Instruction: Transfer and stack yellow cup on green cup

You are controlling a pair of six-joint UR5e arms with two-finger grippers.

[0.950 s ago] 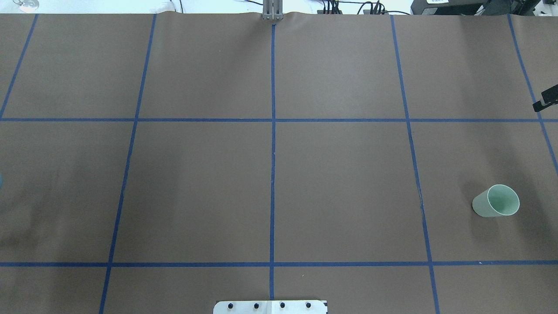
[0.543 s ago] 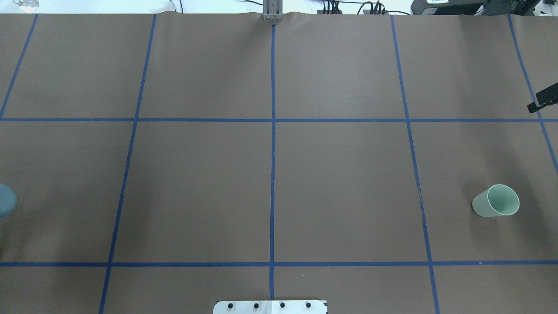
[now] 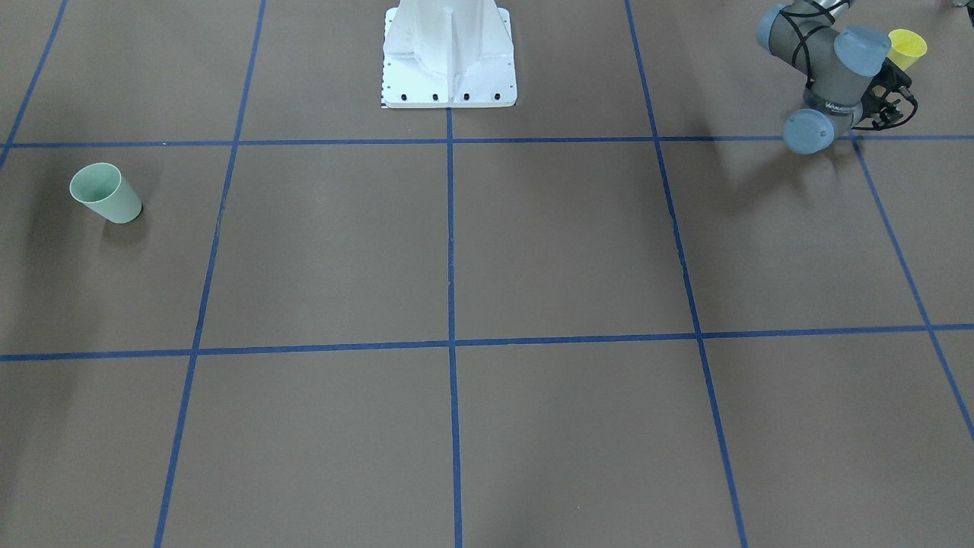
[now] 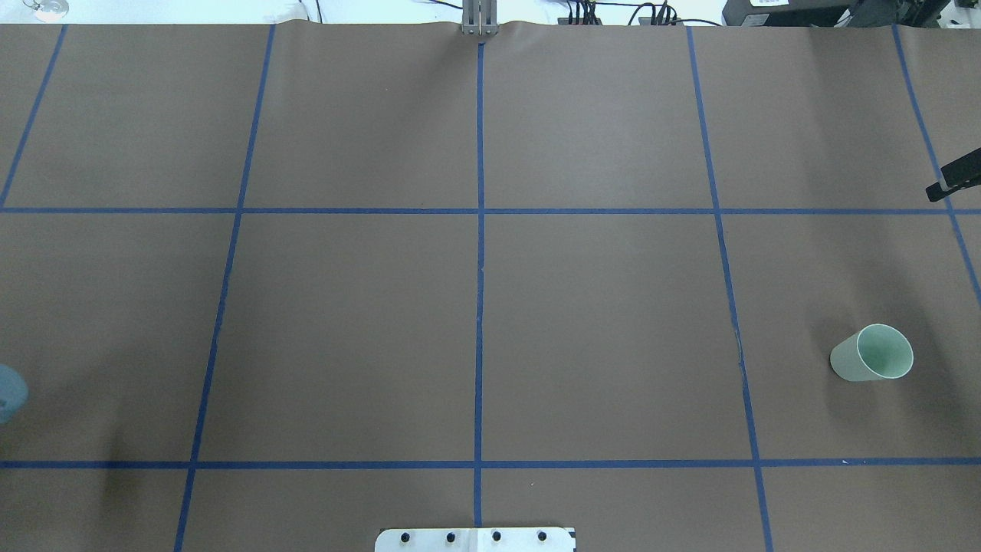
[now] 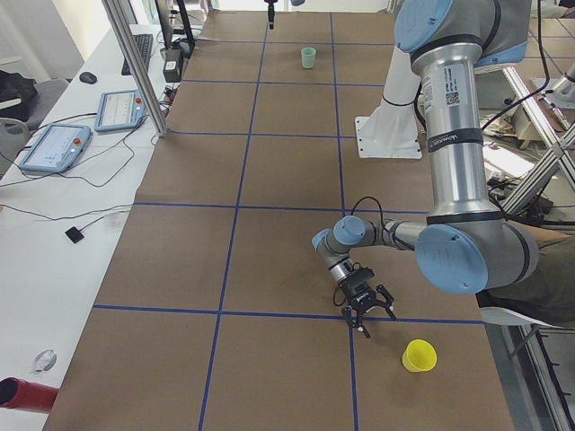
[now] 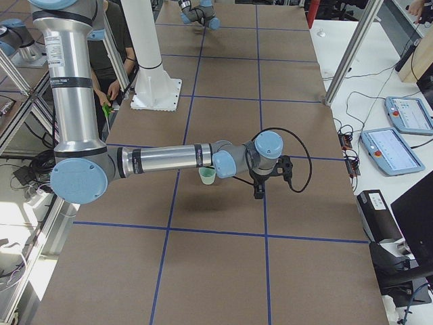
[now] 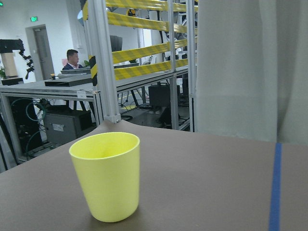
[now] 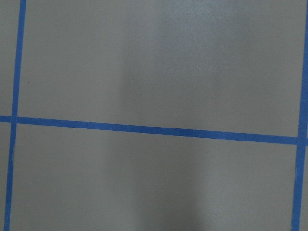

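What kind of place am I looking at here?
Most likely a robotics test lab: a robot arm at a table marked with a blue tape grid, control tablets on a side bench, and hazard-striped metal framing.

Brown sheeting is covering the table [image 4: 598, 307], with blue tape lines [image 4: 480, 307] dividing it into large squares. A white bench [image 5: 36, 233] is running along one side, carrying two pendant consoles [image 5: 56, 146] and loose cables, with aluminium posts [image 5: 135, 63] standing at its edge. Beyond, yellow-and-black striped rails [image 7: 144, 52] are crossing the racking, and a man [image 7: 73, 58] is sitting under even indoor light.
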